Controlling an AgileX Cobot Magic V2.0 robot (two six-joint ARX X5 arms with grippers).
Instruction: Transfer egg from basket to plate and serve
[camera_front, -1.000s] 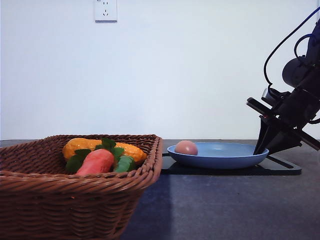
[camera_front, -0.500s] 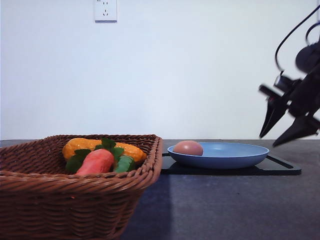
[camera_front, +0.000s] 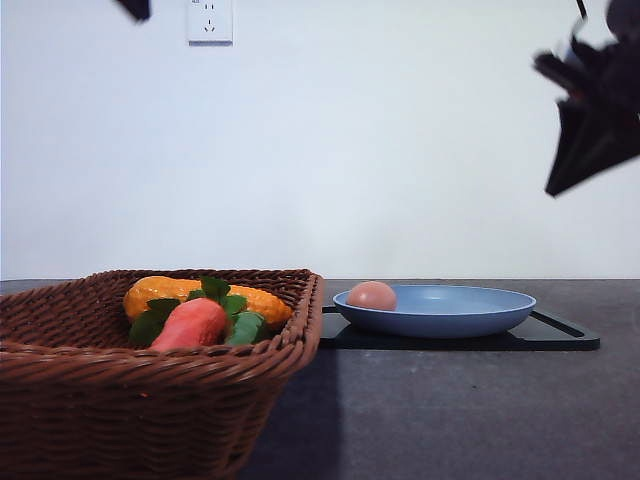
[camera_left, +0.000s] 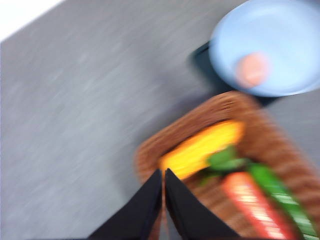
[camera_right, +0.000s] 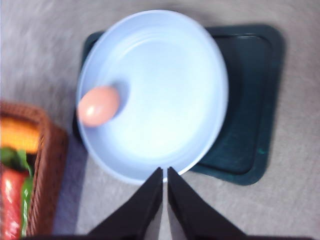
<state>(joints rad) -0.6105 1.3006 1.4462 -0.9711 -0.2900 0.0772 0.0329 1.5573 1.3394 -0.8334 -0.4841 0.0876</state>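
Note:
The pinkish-tan egg (camera_front: 372, 295) (camera_right: 98, 106) (camera_left: 252, 69) lies at the left side of the blue plate (camera_front: 470, 310) (camera_right: 165, 95) (camera_left: 285, 40), which rests on a flat black tray (camera_front: 560, 338) (camera_right: 252, 100). The brown wicker basket (camera_front: 120, 400) (camera_left: 270, 140) (camera_right: 47, 165) stands left of the plate. My right gripper (camera_front: 590, 130) (camera_right: 164, 172) hangs high above the plate's right side, its fingers together and holding nothing. My left gripper (camera_left: 163, 174) is shut and empty, high over the basket's rim; a dark tip of the left arm (camera_front: 133, 8) shows at the top left.
Inside the basket lie a yellow corn cob (camera_front: 165, 290) (camera_left: 200, 150), an orange-red carrot toy with green leaves (camera_front: 192, 322) (camera_left: 252, 205) and a green vegetable (camera_front: 247, 328). A wall socket (camera_front: 209, 20) sits on the white wall. Dark tabletop (camera_front: 450, 420) stretches in front of the tray.
My right gripper has risen from beside the plate's right rim to high above it and closed its fingers. The egg has rolled slightly in the plate.

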